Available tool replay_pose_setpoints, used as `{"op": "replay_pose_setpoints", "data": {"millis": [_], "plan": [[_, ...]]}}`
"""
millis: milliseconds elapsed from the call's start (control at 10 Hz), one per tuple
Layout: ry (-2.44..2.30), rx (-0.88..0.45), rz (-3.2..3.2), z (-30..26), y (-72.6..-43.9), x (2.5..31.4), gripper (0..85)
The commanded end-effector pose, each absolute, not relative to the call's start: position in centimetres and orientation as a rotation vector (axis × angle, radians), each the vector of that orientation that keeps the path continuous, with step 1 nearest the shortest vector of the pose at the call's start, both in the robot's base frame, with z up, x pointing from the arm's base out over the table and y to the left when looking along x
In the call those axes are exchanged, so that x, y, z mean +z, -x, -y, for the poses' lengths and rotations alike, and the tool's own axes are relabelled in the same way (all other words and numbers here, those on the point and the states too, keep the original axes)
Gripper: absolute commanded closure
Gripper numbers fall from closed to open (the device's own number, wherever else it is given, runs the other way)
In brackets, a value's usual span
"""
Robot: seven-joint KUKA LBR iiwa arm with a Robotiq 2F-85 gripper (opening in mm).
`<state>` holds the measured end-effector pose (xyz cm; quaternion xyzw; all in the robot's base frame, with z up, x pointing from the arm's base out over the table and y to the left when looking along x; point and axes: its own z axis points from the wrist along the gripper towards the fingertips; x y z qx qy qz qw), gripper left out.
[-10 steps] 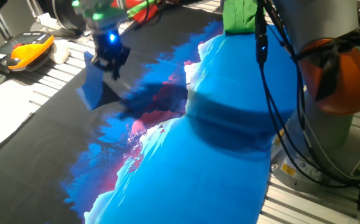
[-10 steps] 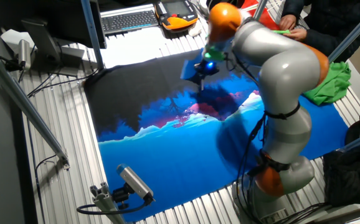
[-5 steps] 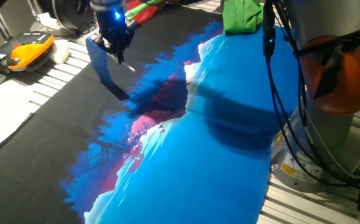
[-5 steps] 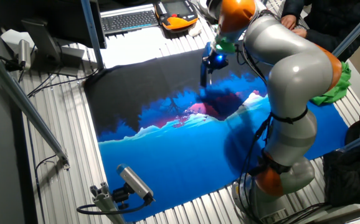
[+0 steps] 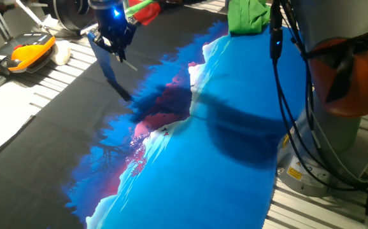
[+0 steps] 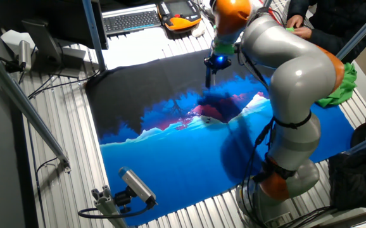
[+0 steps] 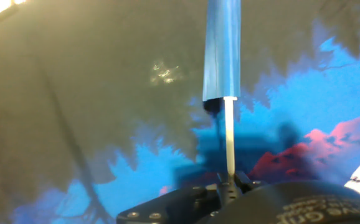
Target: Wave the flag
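The flag (image 5: 109,71) is a small dark blue cloth on a thin white stick. My gripper (image 5: 116,46) is shut on the stick and holds the flag in the air above the black part of the tablecloth (image 5: 190,165). In the other fixed view the gripper (image 6: 212,64) has the flag (image 6: 208,78) hanging below it, seen nearly edge-on. In the hand view the white stick (image 7: 230,140) runs up from the gripper (image 7: 230,184) to the blue cloth (image 7: 220,50), which points away from the hand.
A red and a green flag (image 5: 142,9) lie at the far edge. A green cloth (image 5: 246,16) lies at one end of the tablecloth. An orange teach pendant (image 5: 21,53) and a keyboard (image 6: 131,20) sit beyond the tablecloth. A person (image 6: 316,16) stands nearby.
The gripper has risen with the flag. The flag has swung from broadside to nearly edge-on, then shifted slightly in the last half second.
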<state>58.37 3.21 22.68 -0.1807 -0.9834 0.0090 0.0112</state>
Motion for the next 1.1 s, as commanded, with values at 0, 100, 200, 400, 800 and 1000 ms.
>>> {"op": "replay_pose_setpoints", "data": {"millis": [0,100,200,400,800,1000], "plan": [[0.558,-0.004,3.054,-3.1,-58.4,22.7,85.0],[0.56,-0.067,3.027,-2.6,-58.0,23.9,85.0],[0.553,-0.094,3.022,-1.4,-57.2,25.9,85.0],[0.534,-0.108,3.023,0.9,-56.1,28.5,85.0],[0.297,0.011,3.079,5.9,-55.4,31.4,85.0],[0.219,0.04,3.089,7.0,-55.3,31.5,85.0]]}}
